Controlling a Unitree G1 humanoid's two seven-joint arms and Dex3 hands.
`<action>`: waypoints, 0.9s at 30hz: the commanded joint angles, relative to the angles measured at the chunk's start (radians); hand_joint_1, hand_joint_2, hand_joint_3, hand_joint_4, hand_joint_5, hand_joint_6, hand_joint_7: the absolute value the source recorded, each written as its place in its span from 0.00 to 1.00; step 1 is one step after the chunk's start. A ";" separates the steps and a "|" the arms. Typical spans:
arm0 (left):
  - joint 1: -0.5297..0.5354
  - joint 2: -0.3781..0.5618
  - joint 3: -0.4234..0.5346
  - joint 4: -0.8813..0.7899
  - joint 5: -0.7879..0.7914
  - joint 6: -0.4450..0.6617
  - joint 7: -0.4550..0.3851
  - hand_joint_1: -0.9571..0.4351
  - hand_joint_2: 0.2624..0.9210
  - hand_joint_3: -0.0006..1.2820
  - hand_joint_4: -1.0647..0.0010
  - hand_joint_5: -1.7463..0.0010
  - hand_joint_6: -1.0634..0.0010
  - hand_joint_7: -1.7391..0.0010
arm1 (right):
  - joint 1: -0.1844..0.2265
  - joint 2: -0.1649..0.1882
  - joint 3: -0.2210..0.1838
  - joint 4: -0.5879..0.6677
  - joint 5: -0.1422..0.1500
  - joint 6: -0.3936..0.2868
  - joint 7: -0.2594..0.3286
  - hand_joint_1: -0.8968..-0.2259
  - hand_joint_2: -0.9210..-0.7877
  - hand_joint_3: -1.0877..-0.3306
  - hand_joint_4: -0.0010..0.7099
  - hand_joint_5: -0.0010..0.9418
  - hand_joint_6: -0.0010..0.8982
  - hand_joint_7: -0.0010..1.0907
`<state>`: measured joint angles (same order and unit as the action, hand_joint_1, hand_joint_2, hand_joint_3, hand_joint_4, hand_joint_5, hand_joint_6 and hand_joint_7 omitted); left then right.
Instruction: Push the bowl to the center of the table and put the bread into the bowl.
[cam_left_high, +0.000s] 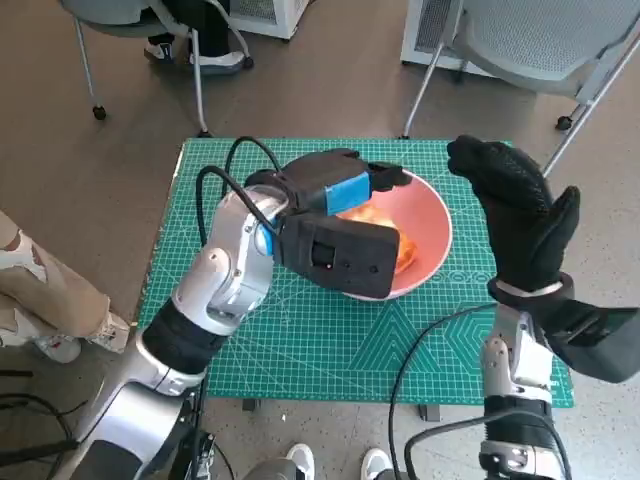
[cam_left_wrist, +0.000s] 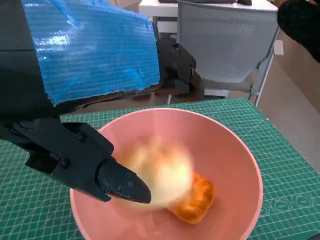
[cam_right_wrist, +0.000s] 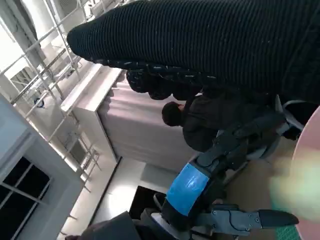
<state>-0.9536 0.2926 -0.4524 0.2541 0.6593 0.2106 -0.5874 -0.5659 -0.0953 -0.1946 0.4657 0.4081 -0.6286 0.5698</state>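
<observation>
The pink bowl (cam_left_high: 432, 226) stands on the green mat, a little right of the table's middle. Orange bread (cam_left_high: 405, 256) lies inside it, partly hidden by my left hand (cam_left_high: 335, 190), which hovers over the bowl. In the left wrist view the bread (cam_left_wrist: 196, 201) rests on the bowl (cam_left_wrist: 235, 150) floor, and a blurred pale-orange shape (cam_left_wrist: 160, 172) lies just under my black fingers (cam_left_wrist: 117, 182), which are spread and grip nothing. My right hand (cam_left_high: 515, 210) is raised above the mat right of the bowl, fingers apart, holding nothing.
A green cutting mat (cam_left_high: 330, 340) covers the table. Grey chairs (cam_left_high: 540, 30) stand behind it. A person's leg and shoe (cam_left_high: 40, 300) are at the left, feet (cam_left_high: 300, 462) at the front edge. A person (cam_right_wrist: 175, 116) sits in the background of the right wrist view.
</observation>
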 joint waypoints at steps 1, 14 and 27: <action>-0.015 0.013 0.013 0.000 -0.013 -0.039 0.021 0.35 0.68 0.03 1.00 1.00 0.86 1.00 | 0.012 0.009 0.000 0.017 -0.006 0.003 -0.009 0.39 0.00 0.47 0.34 0.00 0.10 0.47; 0.029 0.030 0.075 0.017 -0.075 -0.133 0.112 0.34 0.82 0.03 1.00 1.00 0.90 1.00 | 0.007 0.016 0.007 0.007 -0.008 0.014 -0.014 0.37 0.00 0.49 0.34 0.00 0.09 0.47; 0.124 -0.057 0.379 0.190 -0.554 -0.540 0.217 0.37 0.92 0.03 1.00 1.00 0.85 0.98 | -0.001 0.016 0.021 -0.049 -0.014 0.042 -0.033 0.35 0.00 0.50 0.33 0.00 0.08 0.48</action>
<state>-0.8612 0.2876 -0.1667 0.3844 0.2600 -0.2143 -0.3808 -0.5695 -0.0848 -0.1808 0.4327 0.3979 -0.6104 0.5499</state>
